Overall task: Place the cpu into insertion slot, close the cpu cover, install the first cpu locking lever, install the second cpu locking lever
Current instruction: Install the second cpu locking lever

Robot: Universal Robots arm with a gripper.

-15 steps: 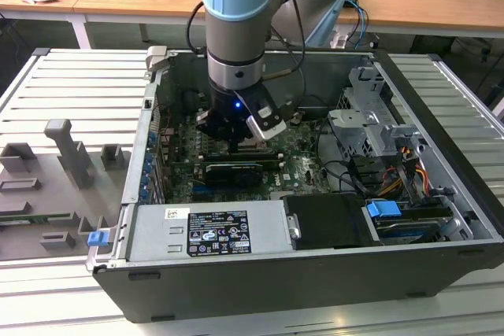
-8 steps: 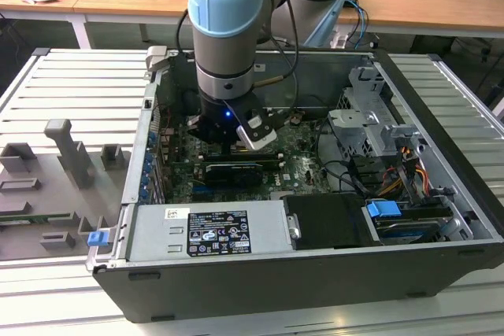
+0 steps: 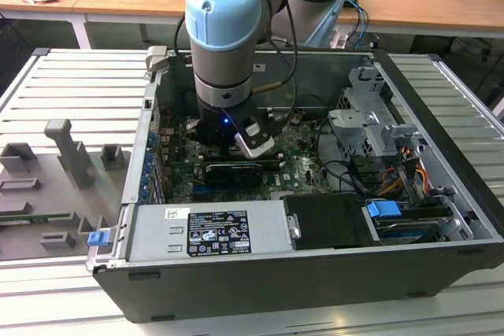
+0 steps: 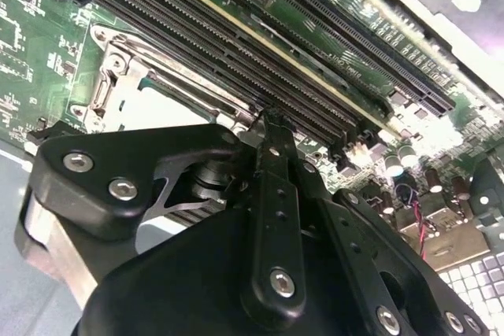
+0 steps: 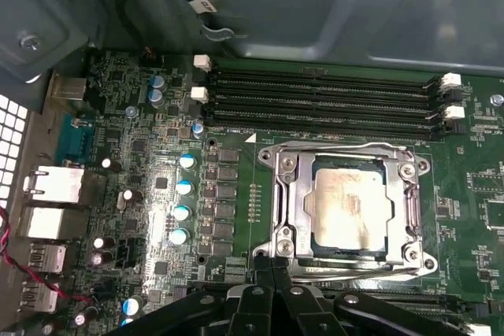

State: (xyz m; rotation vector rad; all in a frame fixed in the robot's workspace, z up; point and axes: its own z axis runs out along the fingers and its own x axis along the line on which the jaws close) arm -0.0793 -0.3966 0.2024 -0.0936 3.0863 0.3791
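At the socket's near edge: gripper point(image 5: 272, 273) fingers pressed together, holding nothing.
Just beyond the tips, the cpu point(image 5: 349, 204) sits in the insertion slot point(image 5: 415, 214) under the closed cpu cover point(image 5: 293, 204); memory slots point(image 5: 323, 104) lie farther, along the motherboard's point(image 5: 150, 186) far edge.

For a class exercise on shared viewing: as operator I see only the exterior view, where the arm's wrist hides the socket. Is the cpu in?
Observer: Yes; in the first wrist view the cpu lies flat in the insertion slot.
Operator: And the cpu cover?
Observer: The cpu cover is down, framing the cpu.
Operator: Where is the gripper?
Observer: The gripper sits at the cover's edge beside the second bank of memory slots.
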